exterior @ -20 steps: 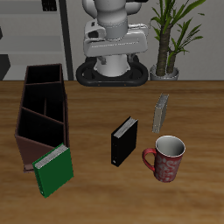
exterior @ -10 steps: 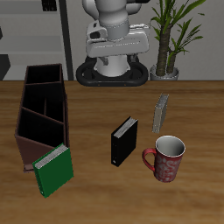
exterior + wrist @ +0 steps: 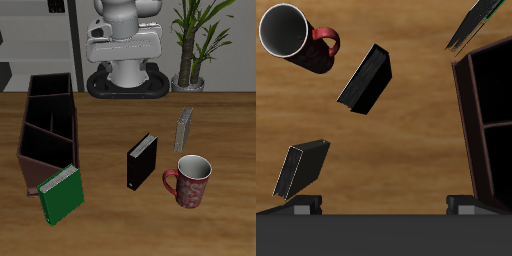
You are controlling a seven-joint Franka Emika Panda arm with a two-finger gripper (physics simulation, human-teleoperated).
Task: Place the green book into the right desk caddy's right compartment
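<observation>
**Green book untouched; the whole task lay ahead**

The counter [image 3: 110,140] carried everything in play. Largest on it was the right desk caddy [image 3: 48,130], a long dark-brown box with a reddish outside, running from far back toward the near edge, its four compartments all showing dark and, as far as could be seen, holding nothing. The arm hung high at the back of the scene, well apart from every object; in the wrist view only the two tips of the fingers [image 3: 302,204] showed at the frame's edge, set wide apart with nothing between them.

The green book [image 3: 62,194] stood on the counter near the front edge, tilted and just beside the caddy's nearest end, apparently leaning on it, though contact could not be confirmed. In the wrist view only a sliver of it showed [image 3: 478,22]. The black book [image 3: 141,161] stood upright in the middle of the counter, the red patterned mug [image 3: 190,181] close beside it, and the small grey book [image 3: 184,129] farther back.

By this showing, no step was done: the book was not gripped, not lifted, not in any compartment. Reaching down to it, grasping, carrying and lowering it into the right compartment all remained.
</observation>
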